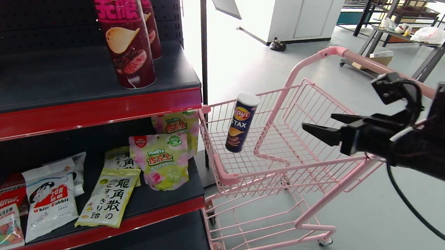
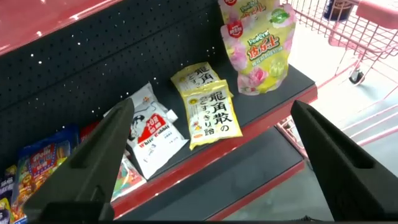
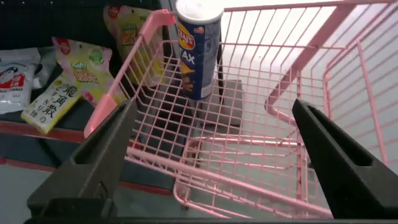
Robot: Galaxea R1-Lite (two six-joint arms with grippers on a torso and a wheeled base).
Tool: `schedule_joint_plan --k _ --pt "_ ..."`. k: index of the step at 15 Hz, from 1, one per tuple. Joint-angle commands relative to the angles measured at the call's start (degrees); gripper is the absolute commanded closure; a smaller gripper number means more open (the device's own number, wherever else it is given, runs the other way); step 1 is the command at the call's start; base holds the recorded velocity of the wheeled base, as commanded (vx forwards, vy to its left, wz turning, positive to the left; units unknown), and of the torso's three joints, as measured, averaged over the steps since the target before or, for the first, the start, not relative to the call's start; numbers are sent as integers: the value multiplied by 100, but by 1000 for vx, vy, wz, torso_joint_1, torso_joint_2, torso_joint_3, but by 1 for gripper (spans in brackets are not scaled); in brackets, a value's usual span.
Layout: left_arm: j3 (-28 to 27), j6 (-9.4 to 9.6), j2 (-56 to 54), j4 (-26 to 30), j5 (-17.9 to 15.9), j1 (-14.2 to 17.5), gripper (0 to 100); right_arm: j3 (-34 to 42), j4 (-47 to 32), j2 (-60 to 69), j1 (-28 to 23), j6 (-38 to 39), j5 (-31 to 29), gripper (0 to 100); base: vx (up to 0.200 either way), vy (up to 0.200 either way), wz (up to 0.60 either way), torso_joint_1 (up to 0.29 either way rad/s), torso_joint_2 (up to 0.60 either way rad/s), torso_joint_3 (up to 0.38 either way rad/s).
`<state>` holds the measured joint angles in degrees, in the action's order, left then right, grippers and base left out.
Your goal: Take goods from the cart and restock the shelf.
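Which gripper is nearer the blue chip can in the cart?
Right. The right gripper hangs open over the handle side of the cart, facing the can; the left gripper is at the lower shelf, outside the cart.

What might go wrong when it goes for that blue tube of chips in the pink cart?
The blue can stands tall and alone on the wire floor, so a glancing touch from the open right hand might topple it. The pink cart sits on wheels; a bump on its rim could roll it away. Shelving it could knock the tall maroon cans.
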<state>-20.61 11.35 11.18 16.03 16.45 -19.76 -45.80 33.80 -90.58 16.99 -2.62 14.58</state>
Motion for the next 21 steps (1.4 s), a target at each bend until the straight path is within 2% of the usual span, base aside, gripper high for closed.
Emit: schedule_joint_plan --k 1,3,6,21 --pt "5 -1 7 -3 -1 -1 0 -755 496 -1533 269 16 27 0 0 0 0 0 0 0" --pt "-13 -1 60 -12 -1 -1 0 -1107 496 -1938 305 25 71 0 0 0 0 0 0 0" --pt "5 -1 157 -12 -1 -1 0 -1643 496 -2395 357 16 440 0 0 0 0 0 0 0" --pt "-57 -1 403 -21 17 -1 0 -3594 496 -4117 357 16 546 0 0 0 0 0 0 0"
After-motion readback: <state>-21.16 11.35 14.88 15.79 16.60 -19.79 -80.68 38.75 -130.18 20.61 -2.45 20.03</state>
